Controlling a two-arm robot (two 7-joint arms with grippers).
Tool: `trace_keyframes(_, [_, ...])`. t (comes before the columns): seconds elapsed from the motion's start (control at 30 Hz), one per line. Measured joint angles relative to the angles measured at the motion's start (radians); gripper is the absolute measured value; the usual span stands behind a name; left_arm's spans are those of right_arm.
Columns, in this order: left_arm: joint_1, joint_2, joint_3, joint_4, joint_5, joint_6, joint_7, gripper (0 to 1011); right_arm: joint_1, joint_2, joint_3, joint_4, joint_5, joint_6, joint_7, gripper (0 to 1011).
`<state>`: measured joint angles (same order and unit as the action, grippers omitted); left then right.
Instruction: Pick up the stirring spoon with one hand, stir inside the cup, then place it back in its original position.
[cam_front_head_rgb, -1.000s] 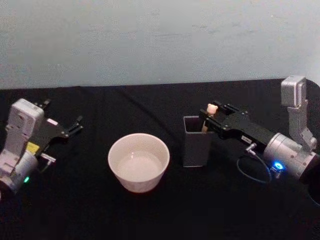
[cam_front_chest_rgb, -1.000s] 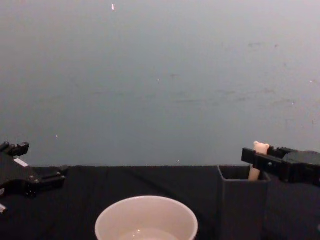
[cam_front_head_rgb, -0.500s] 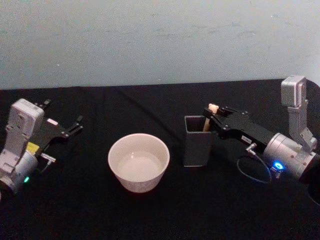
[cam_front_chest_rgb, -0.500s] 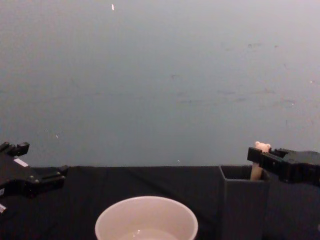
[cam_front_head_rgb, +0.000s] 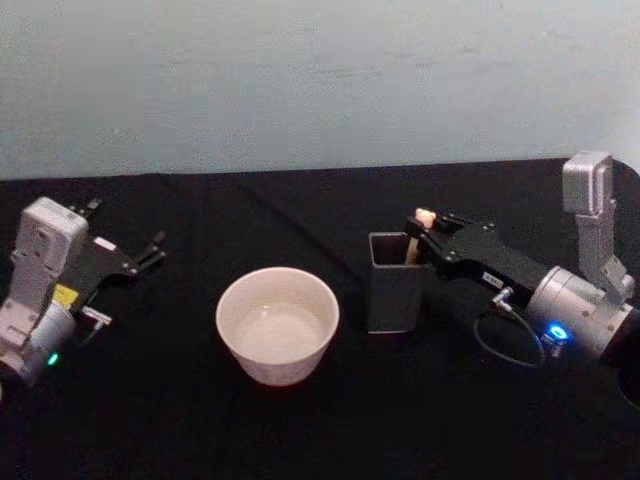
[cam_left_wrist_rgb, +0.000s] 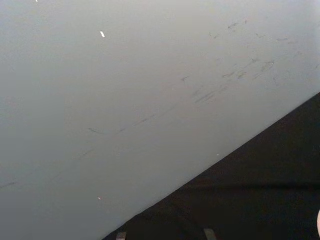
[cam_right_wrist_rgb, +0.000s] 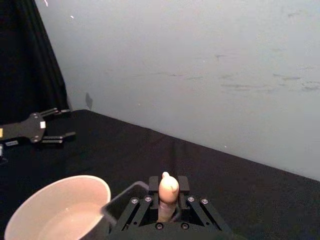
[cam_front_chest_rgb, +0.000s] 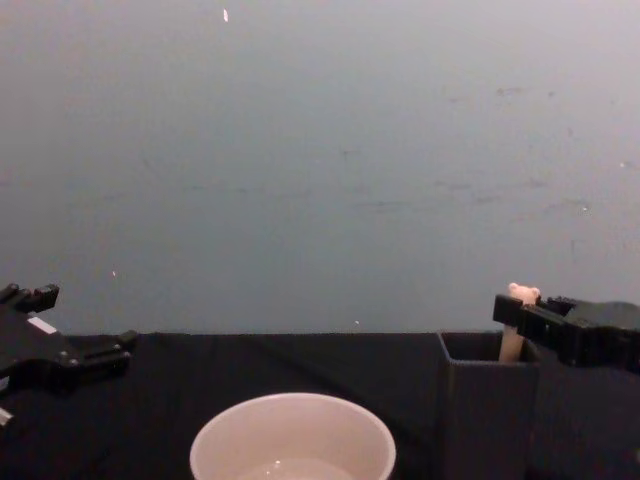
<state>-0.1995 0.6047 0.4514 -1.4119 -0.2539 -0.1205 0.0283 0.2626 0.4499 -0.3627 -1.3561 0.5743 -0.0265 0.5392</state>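
Observation:
The stirring spoon (cam_front_head_rgb: 424, 218) stands tilted in the dark square holder (cam_front_head_rgb: 392, 285), with its bear head above the rim. My right gripper (cam_front_head_rgb: 418, 238) reaches in from the right and is shut on the spoon's cream handle (cam_right_wrist_rgb: 168, 189), level with the holder's (cam_front_chest_rgb: 485, 400) top. The spoon's stem is hidden inside the holder. Left of the holder sits the cream cup (cam_front_head_rgb: 277, 325), upright and round. In the chest view the bear head (cam_front_chest_rgb: 521, 293) peeks over the right gripper (cam_front_chest_rgb: 515, 320). My left gripper (cam_front_head_rgb: 128, 222) rests open at the far left, away from the cup.
A black cloth (cam_front_head_rgb: 330, 430) covers the table up to a pale wall (cam_front_head_rgb: 320, 80). A blue cable loops beside my right wrist (cam_front_head_rgb: 505, 345). The left gripper (cam_right_wrist_rgb: 69, 122) shows far off in the right wrist view, beyond the cup (cam_right_wrist_rgb: 55, 205).
My right gripper and the spoon's top have shifted slightly to the right, away from the cup. The left arm, the cup and the holder have stayed put.

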Motion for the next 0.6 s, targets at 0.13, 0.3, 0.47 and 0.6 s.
trace_keyframes(0.13, [0.000,0.000,0.000,0.000,0.000,0.000,0.000,1001,-0.002,0.005,0.005,-0.013,0.016,0.001,0.012,216])
trace_keyframes(0.3, [0.000,0.000,0.000,0.000,0.000,0.000,0.000,1001,-0.007,0.013,0.020,-0.041,0.048,0.004,0.021,216])
trace_keyframes(0.47, [0.000,0.000,0.000,0.000,0.000,0.000,0.000,1001,-0.013,0.020,0.042,-0.076,0.100,0.015,0.022,216])
trace_keyframes(0.6, [0.000,0.000,0.000,0.000,0.000,0.000,0.000,1001,-0.013,0.024,0.057,-0.096,0.139,0.021,0.023,216])
